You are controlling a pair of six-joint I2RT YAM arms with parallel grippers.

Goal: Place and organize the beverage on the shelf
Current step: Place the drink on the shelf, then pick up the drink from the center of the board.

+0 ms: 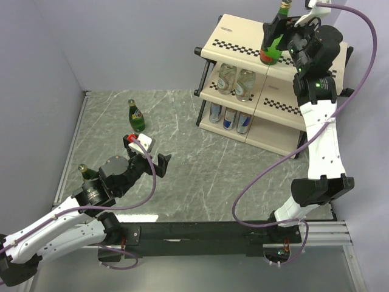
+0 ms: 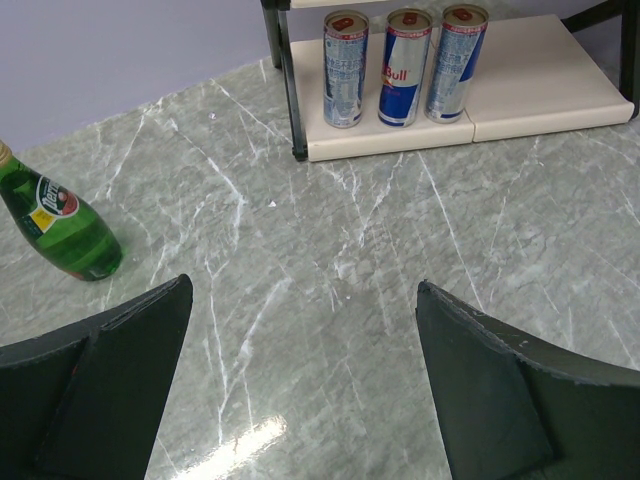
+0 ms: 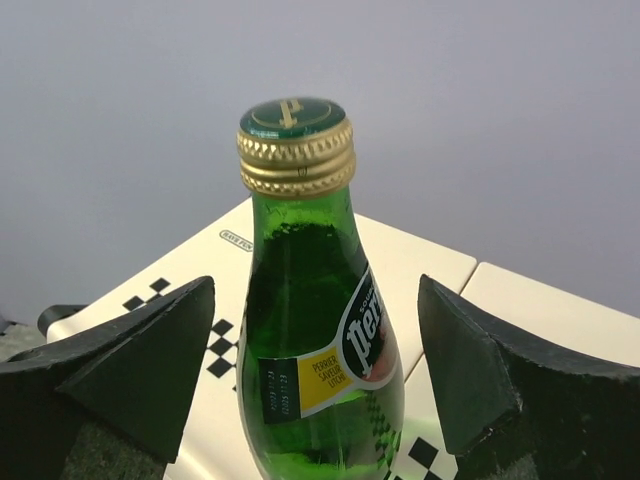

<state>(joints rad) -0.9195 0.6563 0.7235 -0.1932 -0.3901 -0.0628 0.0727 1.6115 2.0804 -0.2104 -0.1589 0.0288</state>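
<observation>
On shelf [image 1: 240, 38] top board, near front edge, green bottle [image 3: 296, 260] stands upright for tidy rows; right gripper [image 3: 315, 300] fingers spread clear of it; left gripper [image 2: 303, 288] wide open, empty.

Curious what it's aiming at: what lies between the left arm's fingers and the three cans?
From fingers to cans: bare marble table, then the shelf edge, in the left wrist view.

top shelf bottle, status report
left jaws open, empty. right jaws open either side of green bottle, upright on top shelf. two more bottles on table. nothing blocking.
</observation>
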